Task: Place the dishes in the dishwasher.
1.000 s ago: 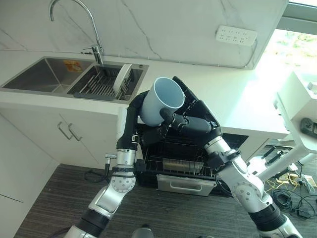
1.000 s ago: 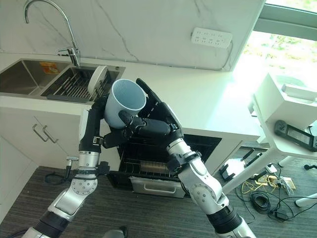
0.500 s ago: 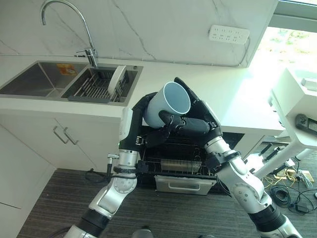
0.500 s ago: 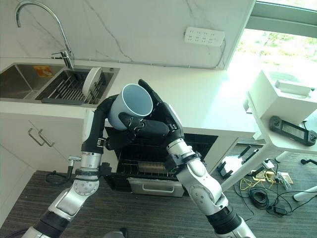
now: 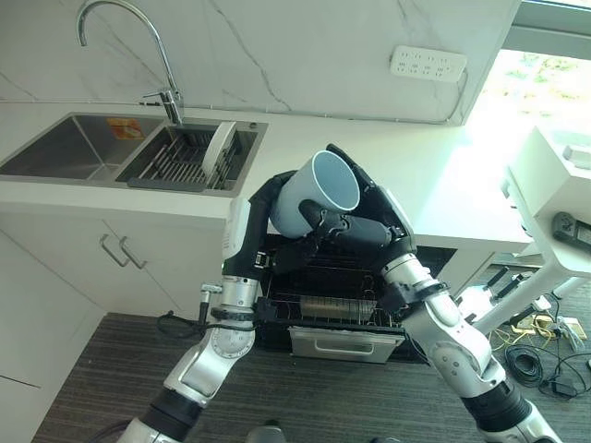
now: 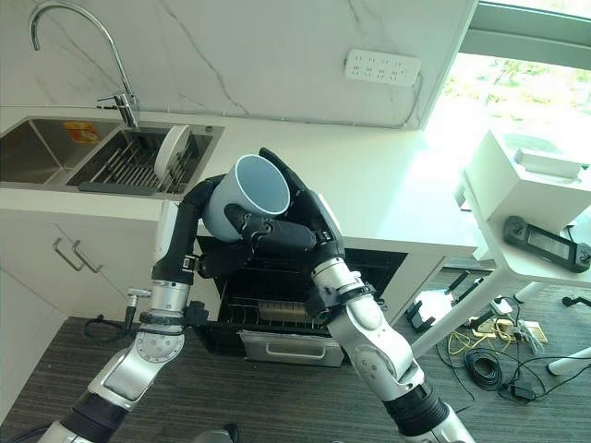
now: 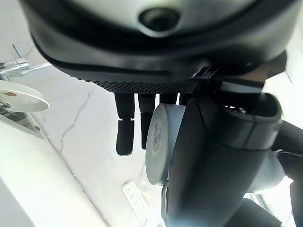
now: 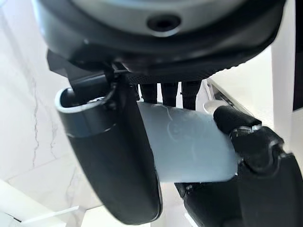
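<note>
Both hands met on one pale blue cup [image 5: 312,205], held in mid-air above the open dishwasher [image 5: 334,309] and in front of the counter [image 5: 434,189]. Right hand [image 5: 365,226] still closing round the cup's far side, fingers nearly straight along it; left hand [image 5: 294,249] cupped underneath, thumb against its base. Tilted on its axis, mouth facing up and to the right. Straight below, judged the rack [image 5: 323,305] as the target.
</note>
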